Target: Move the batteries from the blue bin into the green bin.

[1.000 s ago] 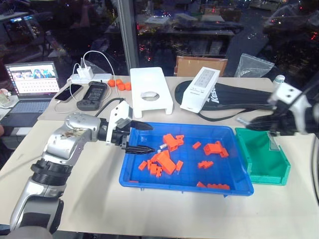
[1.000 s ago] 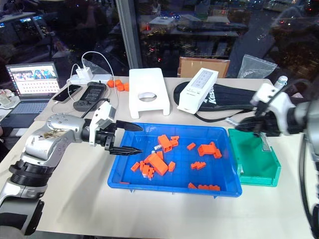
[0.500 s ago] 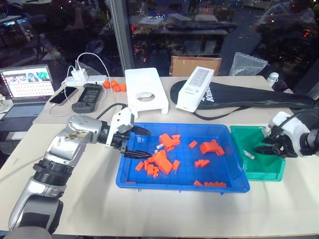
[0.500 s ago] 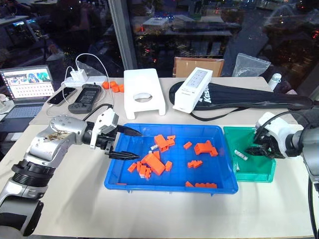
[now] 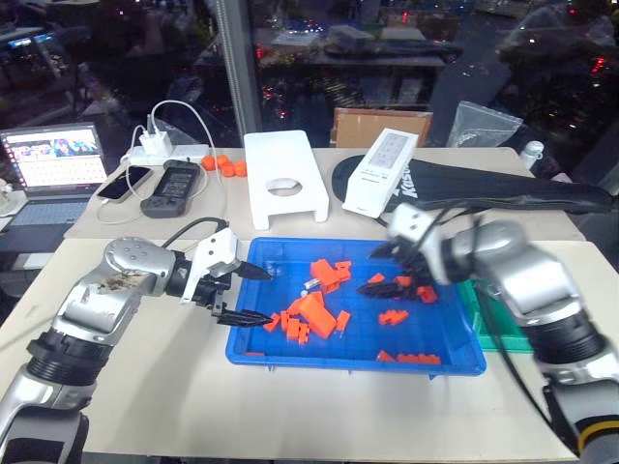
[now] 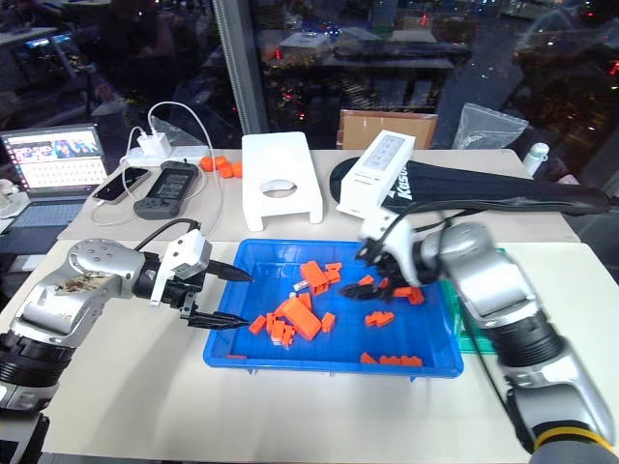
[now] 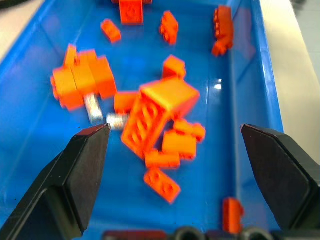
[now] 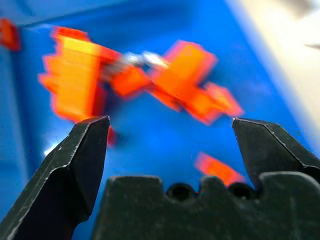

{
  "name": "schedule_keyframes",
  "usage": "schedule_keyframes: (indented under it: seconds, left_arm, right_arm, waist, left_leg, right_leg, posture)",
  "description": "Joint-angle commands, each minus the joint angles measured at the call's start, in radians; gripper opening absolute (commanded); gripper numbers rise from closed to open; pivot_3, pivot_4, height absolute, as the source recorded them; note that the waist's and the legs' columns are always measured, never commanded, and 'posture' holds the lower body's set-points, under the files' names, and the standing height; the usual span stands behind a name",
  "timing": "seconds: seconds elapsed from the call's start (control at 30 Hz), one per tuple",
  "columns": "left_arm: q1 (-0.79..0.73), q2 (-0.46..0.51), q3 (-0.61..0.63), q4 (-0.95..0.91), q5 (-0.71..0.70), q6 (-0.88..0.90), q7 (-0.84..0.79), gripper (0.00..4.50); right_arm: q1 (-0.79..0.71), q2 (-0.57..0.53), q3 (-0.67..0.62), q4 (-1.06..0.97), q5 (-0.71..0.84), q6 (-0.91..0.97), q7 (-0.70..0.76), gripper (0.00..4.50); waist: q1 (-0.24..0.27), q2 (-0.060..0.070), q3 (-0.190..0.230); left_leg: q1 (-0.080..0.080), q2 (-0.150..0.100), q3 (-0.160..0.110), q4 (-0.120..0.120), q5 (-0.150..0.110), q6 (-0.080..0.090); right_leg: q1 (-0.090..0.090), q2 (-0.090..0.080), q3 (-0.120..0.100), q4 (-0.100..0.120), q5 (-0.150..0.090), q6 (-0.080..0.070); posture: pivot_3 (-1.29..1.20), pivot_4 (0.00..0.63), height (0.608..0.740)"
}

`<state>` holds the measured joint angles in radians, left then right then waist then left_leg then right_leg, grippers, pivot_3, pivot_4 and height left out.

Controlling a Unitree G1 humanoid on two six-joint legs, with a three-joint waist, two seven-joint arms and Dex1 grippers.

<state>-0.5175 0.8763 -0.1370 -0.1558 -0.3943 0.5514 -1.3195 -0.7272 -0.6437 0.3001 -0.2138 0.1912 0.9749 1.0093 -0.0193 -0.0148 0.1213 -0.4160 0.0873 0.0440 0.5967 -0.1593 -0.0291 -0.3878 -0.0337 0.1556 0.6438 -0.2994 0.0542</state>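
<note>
Now batteries (image 7: pixel 102 114) apparently in blue bin (image 5: pixel 253 350).

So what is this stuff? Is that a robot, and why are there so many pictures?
Yes, a robot with two arms. Two pictures come from cameras in its head, looking down at a table. The other two come from cameras on its wrists, looking out between the black fingers. Its left gripper and right gripper are both open and hold nothing. On the table is a blue bin full of orange blocks, with small silver batteries mixed in. A green bin sits beside it, partly hidden by the right arm. Behind are a laptop, a white stand and a white box.
</note>
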Motion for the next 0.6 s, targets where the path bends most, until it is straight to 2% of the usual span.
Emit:
schedule_keyframes:
  seconds: [0.03,0.2,0.47,0.57,0.6]
  left_arm:
    - [0.014,0.026,0.043,-0.056,-0.024,0.016,0.011,4.5]
    - [0.016,0.029,0.045,-0.063,-0.023,0.022,0.018,4.5]
    - [0.001,0.024,0.042,-0.054,-0.028,0.021,0.012,4.5]
    - [-0.005,0.019,0.043,-0.052,-0.035,0.022,0.008,4.5]
    - [-0.007,0.019,0.043,-0.051,-0.036,0.022,0.008,4.5]
  right_arm:
    - [0.002,0.136,-0.003,-0.11,0.047,0.151,-0.124,4.49]
    - [0.024,0.248,0.023,-0.115,0.043,0.23,-0.247,4.49]
    - [0.064,0.29,0.068,-0.1,0.046,0.246,-0.342,4.49]
    - [0.076,0.304,0.061,-0.099,0.056,0.236,-0.367,3.81]
    - [0.076,0.306,0.058,-0.103,0.059,0.235,-0.37,3.44]
  waist:
    - [0.005,-0.001,-0.001]
    - [0.009,-0.002,-0.001]
    - [0.003,-0.003,-0.002]
    - [0.002,-0.003,-0.002]
    - [0.002,-0.003,-0.002]
  left_leg:
    - [0.0,0.0,0.0,0.0,0.0,0.0]
    - [0.0,0.0,-0.001,0.0,0.0,0.0]
    - [0.0,0.0,-0.003,0.0,0.0,0.0]
    - [0.0,0.0,-0.003,0.0,0.0,0.0]
    - [0.0,0.0,-0.003,0.0,0.0,0.0]
  right_leg:
    - [0.0,0.0,0.0,0.0,0.0,0.0]
    - [0.0,0.0,-0.002,0.002,0.0,-0.001]
    - [0.0,0.0,-0.003,0.003,-0.001,-0.002]
    - [0.0,0.0,-0.003,0.003,-0.001,-0.002]
    - [0.0,0.0,-0.003,0.003,-0.001,-0.002]
  posture:
    - [0.0,0.15,0.722]
    - [0.0,0.15,0.722]
    - [0.0,0.15,0.722]
    - [0.0,0.15,0.722]
    - [0.0,0.15,0.722]
